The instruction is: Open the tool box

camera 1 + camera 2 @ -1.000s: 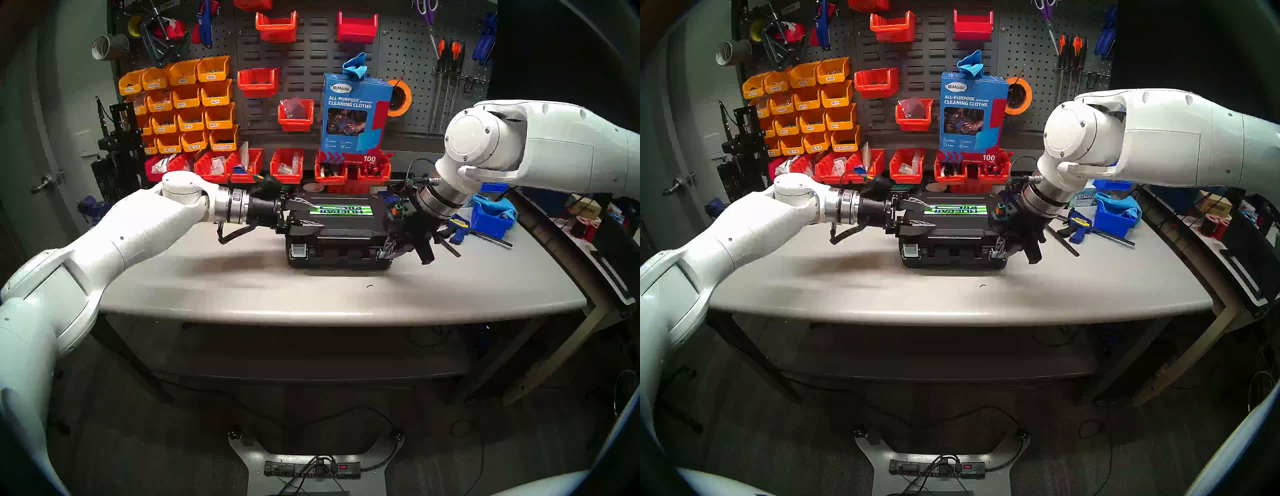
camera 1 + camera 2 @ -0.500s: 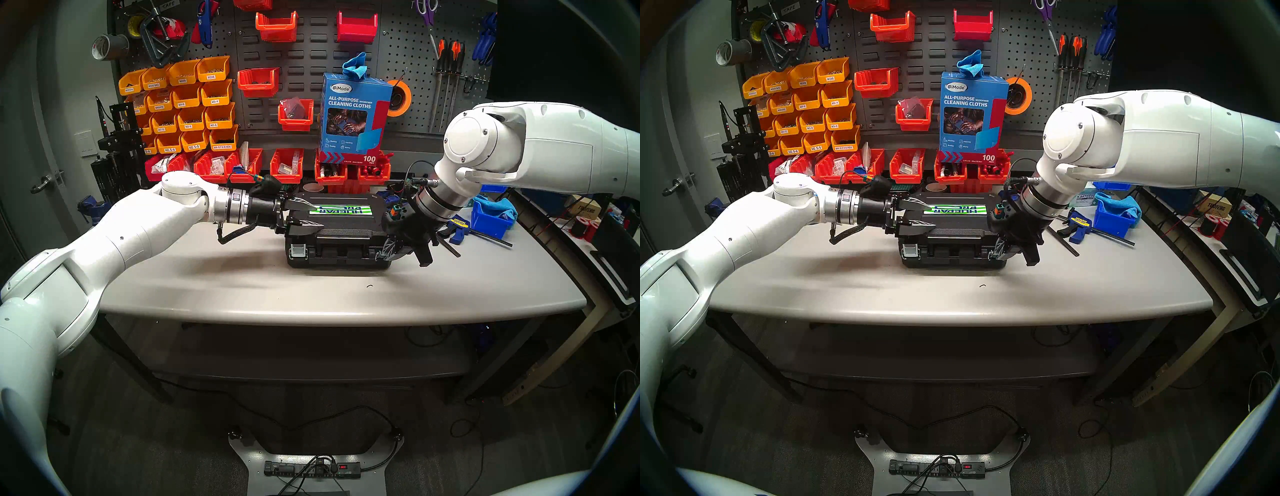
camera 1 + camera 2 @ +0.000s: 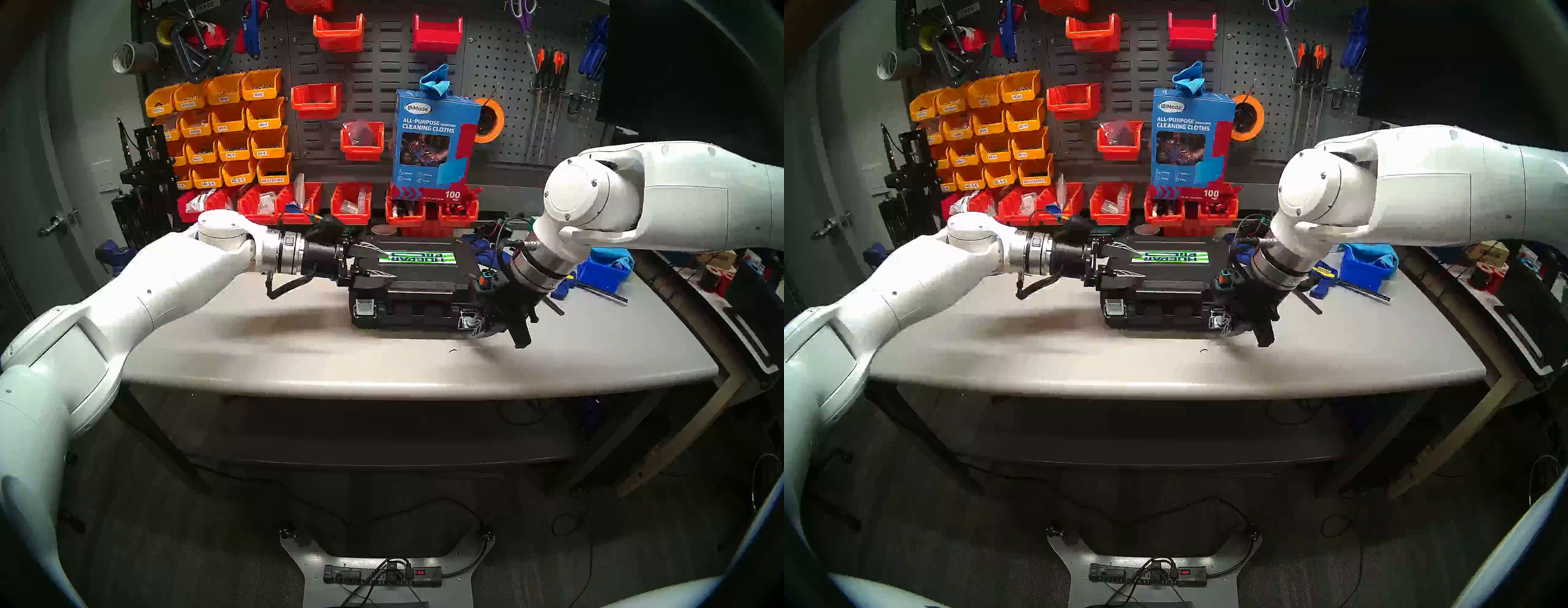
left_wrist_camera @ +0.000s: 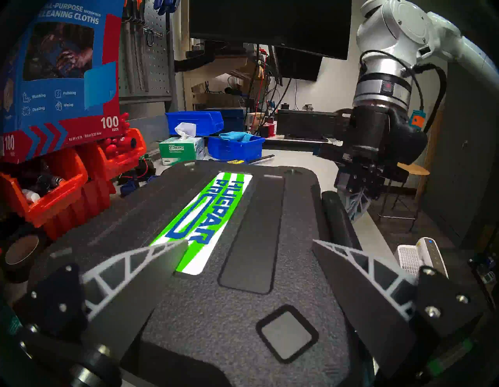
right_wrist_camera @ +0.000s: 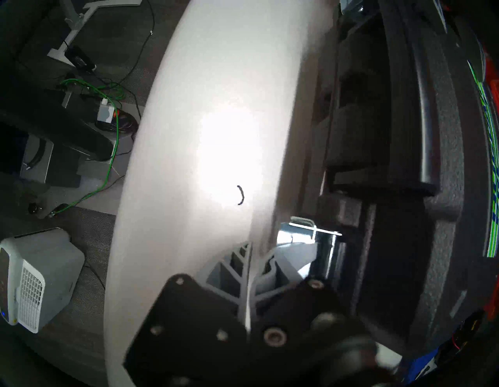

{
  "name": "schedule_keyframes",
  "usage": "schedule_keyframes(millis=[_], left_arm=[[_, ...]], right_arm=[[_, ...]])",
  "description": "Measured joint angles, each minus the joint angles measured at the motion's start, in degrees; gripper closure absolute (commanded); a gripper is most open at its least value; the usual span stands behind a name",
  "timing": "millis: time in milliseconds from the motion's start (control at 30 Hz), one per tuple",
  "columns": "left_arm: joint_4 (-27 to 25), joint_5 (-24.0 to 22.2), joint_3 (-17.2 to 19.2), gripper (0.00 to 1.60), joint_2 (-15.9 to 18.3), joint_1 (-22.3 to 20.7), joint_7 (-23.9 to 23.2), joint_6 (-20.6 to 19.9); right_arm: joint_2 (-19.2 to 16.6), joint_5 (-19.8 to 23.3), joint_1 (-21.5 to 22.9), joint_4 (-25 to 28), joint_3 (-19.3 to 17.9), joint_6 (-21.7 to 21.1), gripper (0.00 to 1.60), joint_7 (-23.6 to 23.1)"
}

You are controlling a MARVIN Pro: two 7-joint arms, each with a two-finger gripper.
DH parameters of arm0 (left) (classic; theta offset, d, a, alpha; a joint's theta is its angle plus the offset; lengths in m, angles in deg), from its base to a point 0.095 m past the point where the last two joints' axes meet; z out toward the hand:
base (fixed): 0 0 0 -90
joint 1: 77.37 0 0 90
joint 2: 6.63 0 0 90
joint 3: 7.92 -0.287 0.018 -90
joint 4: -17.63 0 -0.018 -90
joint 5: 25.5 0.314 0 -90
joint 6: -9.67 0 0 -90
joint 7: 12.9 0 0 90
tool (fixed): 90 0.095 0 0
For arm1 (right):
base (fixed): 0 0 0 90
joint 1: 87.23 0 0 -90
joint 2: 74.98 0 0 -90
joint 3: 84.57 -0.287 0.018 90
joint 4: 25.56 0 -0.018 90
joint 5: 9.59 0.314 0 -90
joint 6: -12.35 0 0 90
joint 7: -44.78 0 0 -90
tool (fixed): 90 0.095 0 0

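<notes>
The black tool box [image 3: 418, 293] [image 3: 1166, 291] lies shut on the grey table [image 3: 297, 348], striped label [image 4: 208, 219] up, handle and silver latches facing me. My left gripper [image 3: 384, 263] [image 4: 248, 243] is open, its two fingers spread flat over the lid's left end, holding nothing. My right gripper [image 3: 473, 322] [image 5: 259, 251] is shut, tips at the case's front right corner beside the right latch [image 5: 305, 233], which juts out from the case. The left latch [image 3: 365, 306] lies flat against the front.
A blue bin [image 3: 602, 271] with a cloth and a blue clamp [image 3: 562, 289] lie right of the case behind my right wrist. Red bins [image 3: 352, 208] and a cleaning-cloth box [image 3: 432, 140] stand behind. A tissue box [image 4: 181, 151] is at the back right.
My right arm has dropped and come forward, carrying its shut fingertips down along the right latch toward the table. The left arm and the case have not moved.
</notes>
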State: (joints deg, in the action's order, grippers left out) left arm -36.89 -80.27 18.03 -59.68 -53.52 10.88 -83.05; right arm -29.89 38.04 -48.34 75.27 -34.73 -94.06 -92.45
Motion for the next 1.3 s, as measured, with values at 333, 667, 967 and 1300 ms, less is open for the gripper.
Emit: schedule_keyframes(millis=[333,667,967,1300], left_arm=[[0.0,0.0,0.07,0.0,-0.02,-0.05,-0.18,0.14],[0.13,0.06,-0.04,0.0,-0.07,-0.02,-0.15,0.09],[0.07,0.06,-0.05,0.0,-0.05,-0.03,0.09,0.05],[0.02,0.03,-0.09,0.0,-0.05,-0.03,0.25,0.05]], right_arm=[[-0.01,2.96,0.61,1.02,2.5,0.58,1.6,1.65],[-1.16,5.36,0.68,1.11,5.09,3.08,1.6,-2.54],[-3.04,6.41,4.27,3.41,9.39,6.45,1.6,-10.74],[-5.12,5.46,9.51,1.57,8.17,8.86,1.6,-17.25]])
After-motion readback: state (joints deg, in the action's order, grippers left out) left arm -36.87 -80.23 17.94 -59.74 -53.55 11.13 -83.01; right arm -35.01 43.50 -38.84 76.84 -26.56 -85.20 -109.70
